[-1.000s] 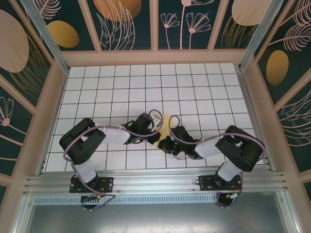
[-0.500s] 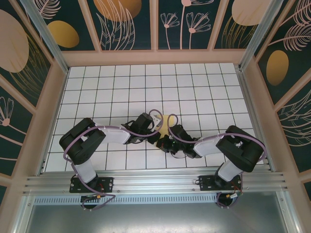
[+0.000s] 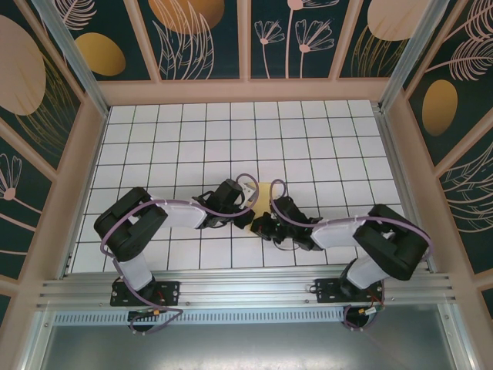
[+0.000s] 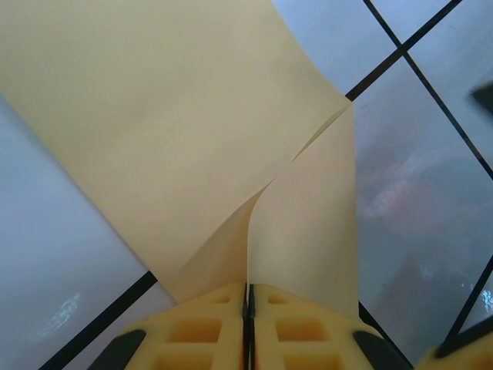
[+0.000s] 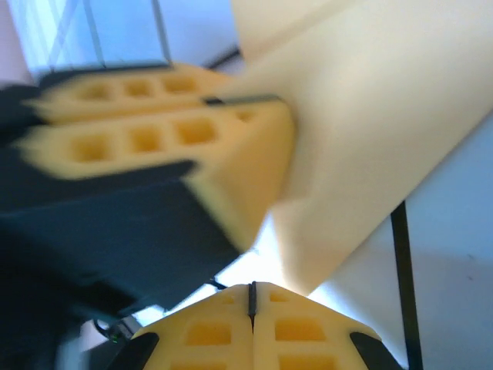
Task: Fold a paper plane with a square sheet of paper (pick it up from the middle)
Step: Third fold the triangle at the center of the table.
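white gridded table (image 3: 231,139), yellow paper (image 3: 266,193) on it (mid-table, partly raised)

My left end effector (image 3: 246,211) and my right end effector (image 3: 260,225) lie just beside each other on the near half of the bench (image 3: 154,139). The left one is on the left, and the right one is slightly nearer my bases. The square sheet of paper (image 3: 266,193) lies between and behind them, its near part pinched in my left end effector. My right end effector, tips together, sits just before it.

We note the paper sheet (image 3: 266,192): pale yellow, partly folded, one flap raised along a crease, lying mid-table.
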`<control>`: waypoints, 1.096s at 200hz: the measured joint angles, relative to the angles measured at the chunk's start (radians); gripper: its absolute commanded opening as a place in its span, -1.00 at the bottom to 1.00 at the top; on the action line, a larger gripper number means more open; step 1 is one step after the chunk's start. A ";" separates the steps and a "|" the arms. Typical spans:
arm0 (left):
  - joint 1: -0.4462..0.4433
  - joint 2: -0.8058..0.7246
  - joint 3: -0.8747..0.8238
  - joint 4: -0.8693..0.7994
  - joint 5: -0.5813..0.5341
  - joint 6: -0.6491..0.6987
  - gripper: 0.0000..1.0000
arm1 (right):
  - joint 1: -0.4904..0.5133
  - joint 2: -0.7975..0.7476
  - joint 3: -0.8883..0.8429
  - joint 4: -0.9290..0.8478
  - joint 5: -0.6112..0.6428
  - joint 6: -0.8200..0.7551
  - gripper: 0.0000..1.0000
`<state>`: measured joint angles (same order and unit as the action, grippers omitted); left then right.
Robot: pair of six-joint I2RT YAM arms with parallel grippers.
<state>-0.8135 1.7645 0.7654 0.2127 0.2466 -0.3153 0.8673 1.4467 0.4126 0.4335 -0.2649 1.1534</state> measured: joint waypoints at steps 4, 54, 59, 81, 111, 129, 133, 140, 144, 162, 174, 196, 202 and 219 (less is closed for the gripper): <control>0.000 0.000 0.000 0.000 0.000 0.000 -0.79 | -0.010 -0.023 -0.002 -0.009 0.003 -0.004 -0.85; 0.000 0.000 0.002 -0.004 0.000 0.000 -0.78 | -0.169 -0.144 -0.048 -0.051 0.003 -0.047 -0.85; 0.000 0.000 0.002 -0.004 0.000 0.000 -0.79 | -0.171 -0.140 -0.048 -0.050 0.000 -0.049 -0.85; 0.000 0.000 0.002 -0.004 0.000 0.000 -0.79 | -0.171 -0.097 -0.047 -0.035 -0.033 -0.056 -0.85; 0.000 0.000 0.002 -0.004 0.000 0.000 -0.78 | -0.171 -0.007 -0.025 -0.010 -0.075 -0.058 -0.86; 0.000 0.000 0.003 -0.007 0.000 0.000 -0.79 | -0.171 0.041 -0.002 -0.001 -0.087 -0.071 -0.86; 0.000 0.000 0.003 -0.007 0.000 0.000 -0.79 | -0.171 0.048 0.001 0.001 -0.088 -0.074 -0.86; 0.000 0.000 0.003 -0.007 0.000 0.000 -0.79 | -0.171 0.060 0.006 0.003 -0.090 -0.076 -0.86; 0.000 0.000 0.003 -0.007 0.000 0.000 -0.79 | -0.171 0.065 0.008 0.003 -0.090 -0.079 -0.86; 0.000 0.001 0.004 -0.007 0.000 0.000 -0.79 | -0.171 0.088 0.019 -0.020 -0.076 -0.095 -0.86; 0.000 0.002 0.004 -0.007 0.000 0.000 -0.79 | -0.171 0.102 0.028 -0.038 -0.073 -0.107 -0.87; 0.000 0.002 0.005 -0.008 -0.001 0.000 -0.79 | -0.174 0.105 0.032 -0.041 -0.080 -0.117 -0.87; 0.000 0.002 0.005 -0.008 -0.001 0.000 -0.79 | -0.175 0.105 0.032 -0.041 -0.083 -0.120 -0.86; 0.000 0.002 0.005 -0.007 -0.001 0.000 -0.79 | -0.179 0.101 0.039 -0.055 -0.084 -0.128 -0.86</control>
<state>-0.8135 1.7664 0.7700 0.2054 0.2455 -0.3153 0.6888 1.5475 0.4519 0.3790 -0.3492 1.0256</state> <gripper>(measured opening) 0.107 0.071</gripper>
